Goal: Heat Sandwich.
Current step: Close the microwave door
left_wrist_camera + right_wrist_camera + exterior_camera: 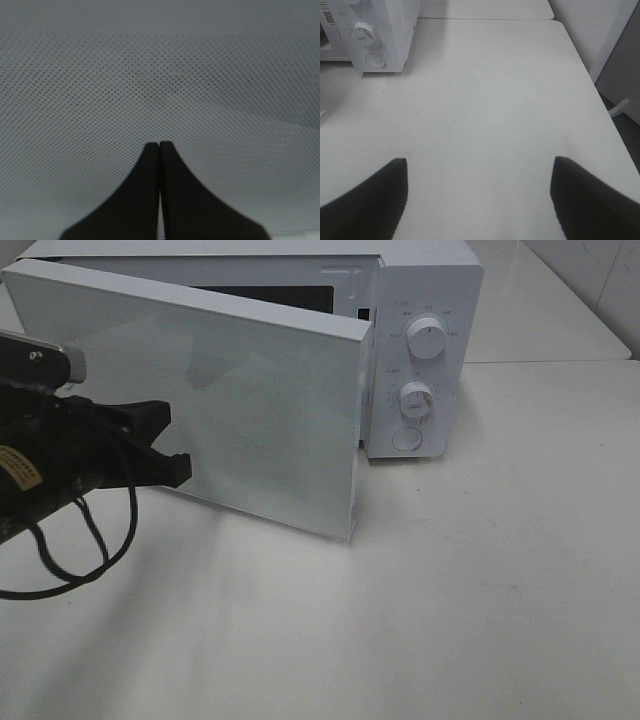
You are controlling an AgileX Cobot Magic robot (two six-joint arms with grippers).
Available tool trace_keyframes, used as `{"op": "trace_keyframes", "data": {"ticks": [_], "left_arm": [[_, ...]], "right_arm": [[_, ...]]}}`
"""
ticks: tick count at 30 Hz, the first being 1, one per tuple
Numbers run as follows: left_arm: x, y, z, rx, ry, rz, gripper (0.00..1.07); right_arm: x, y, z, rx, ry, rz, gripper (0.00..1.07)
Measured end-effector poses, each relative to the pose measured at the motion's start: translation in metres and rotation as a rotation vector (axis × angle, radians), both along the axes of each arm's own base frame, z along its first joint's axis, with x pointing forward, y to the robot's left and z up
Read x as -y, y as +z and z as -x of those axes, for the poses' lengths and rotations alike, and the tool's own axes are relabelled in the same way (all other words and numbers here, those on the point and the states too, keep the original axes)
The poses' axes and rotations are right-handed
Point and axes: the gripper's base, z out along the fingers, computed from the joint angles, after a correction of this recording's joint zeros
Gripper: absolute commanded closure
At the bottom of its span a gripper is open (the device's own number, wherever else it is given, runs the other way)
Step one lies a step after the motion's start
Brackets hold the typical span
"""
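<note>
- Your left fingers, pressed together, empty, face the microwave door close up; it stands half open.
- Your right fingers gape over the desk.

Markings on microwave illegible.

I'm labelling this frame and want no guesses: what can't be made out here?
- Sandwich: in no view; in the high view the door hides the microwave cavity.
- Print around the dials: too small to read, high view.
- Left arm: cut off by the high view's left edge.
- Right gripper: open, outside the high view; the right wrist view shows only its tips.
</note>
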Motion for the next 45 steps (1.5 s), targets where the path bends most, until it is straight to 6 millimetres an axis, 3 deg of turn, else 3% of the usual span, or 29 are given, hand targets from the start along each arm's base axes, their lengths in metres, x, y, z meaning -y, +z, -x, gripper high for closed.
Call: {"op": "trace_keyframes", "data": {"ticks": [12,22,35,45], "left_arm": [[0.046,0.015,-0.036,0.059,0.026,0.106,1.07],[0.071,0.021,-0.066,0.079,0.019,0.137,1.07],[0.103,0.017,-0.083,0.071,-0.057,0.110,1.07],[0.109,0.016,-0.089,0.056,-0.058,0.106,1.07]], "right_arm": [[0.000,0.000,0.000,0.000,0.000,0.000,0.32],[0.000,0.000,0.000,0.000,0.000,0.000,0.32],[0.000,0.000,0.000,0.000,0.000,0.000,0.32],[0.000,0.000,0.000,0.000,0.001,-0.001,0.32]]}}
